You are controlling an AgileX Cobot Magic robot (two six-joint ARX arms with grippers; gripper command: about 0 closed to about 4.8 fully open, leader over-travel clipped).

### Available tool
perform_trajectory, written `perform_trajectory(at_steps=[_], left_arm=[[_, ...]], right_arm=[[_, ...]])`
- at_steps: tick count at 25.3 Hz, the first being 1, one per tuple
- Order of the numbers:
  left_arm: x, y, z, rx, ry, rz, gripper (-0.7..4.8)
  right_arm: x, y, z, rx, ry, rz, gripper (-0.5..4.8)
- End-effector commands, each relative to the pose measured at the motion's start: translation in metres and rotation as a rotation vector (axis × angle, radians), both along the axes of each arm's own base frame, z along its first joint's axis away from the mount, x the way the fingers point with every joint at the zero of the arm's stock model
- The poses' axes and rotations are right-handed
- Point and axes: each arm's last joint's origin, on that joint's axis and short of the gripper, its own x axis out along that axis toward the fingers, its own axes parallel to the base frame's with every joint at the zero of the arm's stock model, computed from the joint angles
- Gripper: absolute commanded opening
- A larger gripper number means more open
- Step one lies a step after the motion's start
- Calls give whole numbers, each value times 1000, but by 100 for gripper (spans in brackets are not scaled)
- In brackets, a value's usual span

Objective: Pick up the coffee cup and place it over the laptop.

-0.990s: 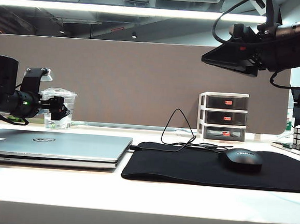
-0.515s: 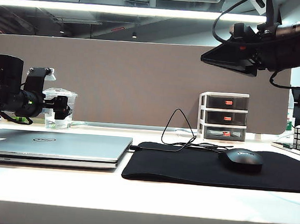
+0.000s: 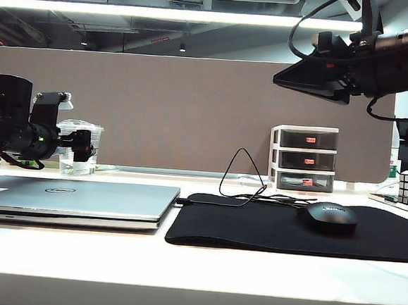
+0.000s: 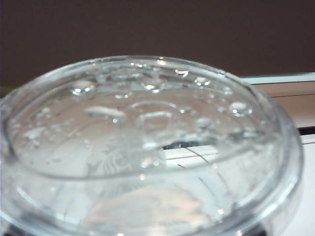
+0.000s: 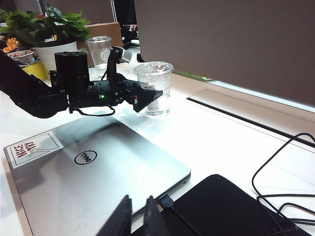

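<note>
Tabletop (image 3: 202, 265): white, grey partition along far edge.
Coffee cup (image 5: 154, 87): upright beyond laptop (image 5: 93, 182), near far-left corner.
My left pincer (image 5: 147, 98): spread wide about cup.
My right pincer (image 5: 138, 219): raised, fingers nearly together, empty.

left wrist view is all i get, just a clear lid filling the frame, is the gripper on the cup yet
Observer: The left gripper is open and level with the coffee cup, which stands on the table; I cannot tell whether it touches.
Operator: where's the laptop
Observer: The laptop lies closed, on the exterior camera's side of the cup.
Operator: right arm in the way
Observer: No, the right gripper hangs high on the right, shut and empty.
</note>
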Motion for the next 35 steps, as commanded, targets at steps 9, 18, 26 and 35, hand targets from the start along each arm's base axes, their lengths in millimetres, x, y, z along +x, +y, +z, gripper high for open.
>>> perform_trajectory(at_steps=[9,18,26,35], left_arm=[[0,0,5,-2,-27,3,299],[-3,-1,22,-38,-80,-63,299],[-27,-3,55,-28,-117,-89,299],[-86,-6,64,-32,-91,-101,299]], right_arm=[[0,1,3,2,-18,8,53],[0,1,2,0,-11,7,53],[0,1,2,0,-14,7,53],[0,1,3,2,-20,8,53]])
